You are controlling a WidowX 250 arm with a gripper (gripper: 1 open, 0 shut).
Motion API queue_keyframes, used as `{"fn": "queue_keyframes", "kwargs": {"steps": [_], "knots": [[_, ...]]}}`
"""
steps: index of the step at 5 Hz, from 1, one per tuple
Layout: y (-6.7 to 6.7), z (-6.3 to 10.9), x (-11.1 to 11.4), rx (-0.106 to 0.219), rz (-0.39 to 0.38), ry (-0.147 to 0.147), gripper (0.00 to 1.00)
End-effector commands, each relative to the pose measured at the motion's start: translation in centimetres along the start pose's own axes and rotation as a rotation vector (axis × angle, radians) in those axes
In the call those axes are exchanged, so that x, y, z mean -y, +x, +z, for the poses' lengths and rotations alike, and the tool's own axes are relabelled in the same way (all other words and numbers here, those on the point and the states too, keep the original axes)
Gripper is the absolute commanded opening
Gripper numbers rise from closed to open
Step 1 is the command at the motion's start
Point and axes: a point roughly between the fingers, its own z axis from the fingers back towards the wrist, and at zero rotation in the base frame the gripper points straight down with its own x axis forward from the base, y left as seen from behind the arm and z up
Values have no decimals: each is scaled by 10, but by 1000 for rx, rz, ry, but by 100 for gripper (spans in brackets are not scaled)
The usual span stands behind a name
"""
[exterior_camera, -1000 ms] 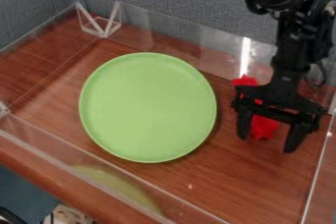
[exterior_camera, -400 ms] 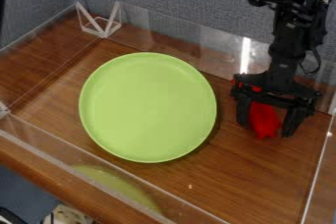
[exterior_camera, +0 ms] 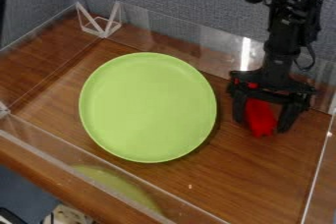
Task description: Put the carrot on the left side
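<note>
One black robot arm is reaching down from the upper right of the view, and its black two-fingered gripper [exterior_camera: 266, 120] is pointing straight down over the right side of the brown wooden tabletop [exterior_camera: 53, 66]. Its jaws are standing wide apart, one finger on each side of the carrot [exterior_camera: 264, 119], a bright red, narrow, stick-like toy; whether the fingers [exterior_camera: 241, 110] are touching the toy cannot be told, and nothing shows it being lifted. The carrot is lying on the wood between the fingers, near the right-hand clear wall, just beside the right rim of the round light-green plate [exterior_camera: 147, 106] but apart from it. That plate is lying flat at the centre of the tabletop. Clear acrylic walls [exterior_camera: 197, 31] are enclosing the work area, and a small clear triangular stand [exterior_camera: 98, 19] is sitting at the far left corner.
</note>
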Motion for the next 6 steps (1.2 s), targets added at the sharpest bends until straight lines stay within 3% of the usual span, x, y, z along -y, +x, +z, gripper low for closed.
{"fn": "queue_keyframes", "kwargs": {"steps": [1, 3, 6], "knots": [[10, 17, -1, 49, 19, -23, 100], [-6, 2, -5, 50, 56, -15, 100], [-9, 4, -1, 54, -92, 4, 100]]}}
